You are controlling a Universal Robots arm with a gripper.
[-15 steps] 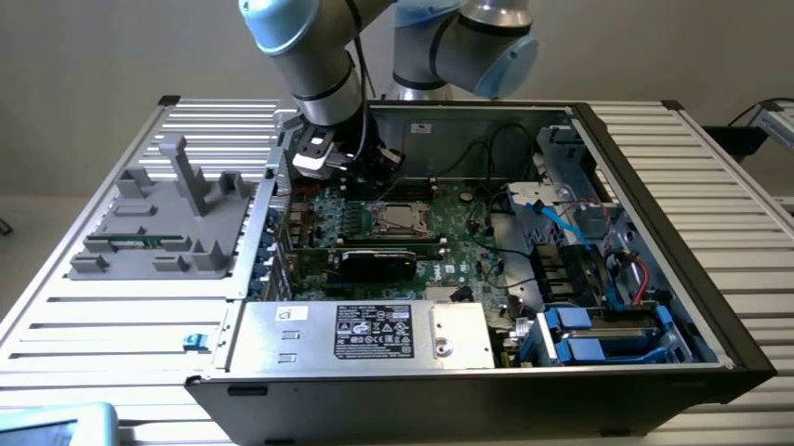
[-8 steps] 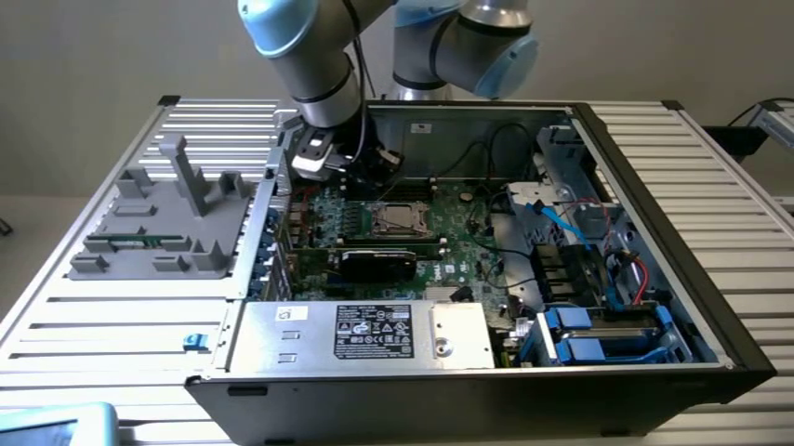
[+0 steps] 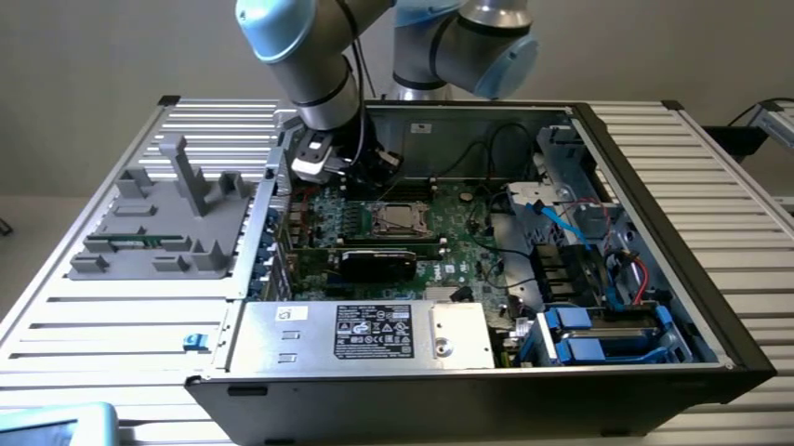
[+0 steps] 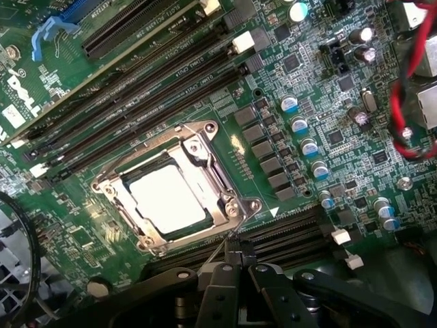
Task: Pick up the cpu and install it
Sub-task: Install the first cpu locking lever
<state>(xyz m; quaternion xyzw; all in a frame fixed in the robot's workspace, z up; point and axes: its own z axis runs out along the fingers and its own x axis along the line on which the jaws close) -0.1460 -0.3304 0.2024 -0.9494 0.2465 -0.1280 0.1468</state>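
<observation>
The cpu (image 4: pixel 167 198) is a flat square chip with a pale, silver-grey metal top that catches the light, and a thin darker rim. It lies flat in its socket on the motherboard (image 4: pixel 321 89). The socket's metal frame (image 4: pixel 202 154) surrounds it and overlaps its edges. In the exterior view the cpu (image 3: pixel 400 218) shows as a small bright square near the middle of the open computer case (image 3: pixel 694 279).

The gripper (image 4: pixel 239 258) hangs just beside one corner of the socket. Its two black fingers (image 4: pixel 222 287) are drawn together with nothing between them, and they do not touch the chip. In the exterior view the gripper (image 3: pixel 376 175) sits low inside the case, beyond the socket, and its tips are hard to pick out against the dark parts there.

A thin metal lever (image 4: pixel 218 249) runs from that socket corner toward the fingers, and its far end is lost against them. The chip's rim is hidden under the frame, so how deep it sits cannot be told.

The socket is hemmed in between two banks of long black memory slots (image 4: pixel 150 89), one on each side. A row of small capacitors (image 4: pixel 300 130) stands near a third side, and a red cable (image 4: pixel 410 102) loops well apart from it. In the exterior view a black expansion card (image 3: pixel 378 260) lies just in front of the socket, and the power supply (image 3: pixel 360 334) fills the near edge. A grey fixture tray (image 3: pixel 162 223) stands outside the case on the exterior view's left. Above the chip itself the space is open.
</observation>
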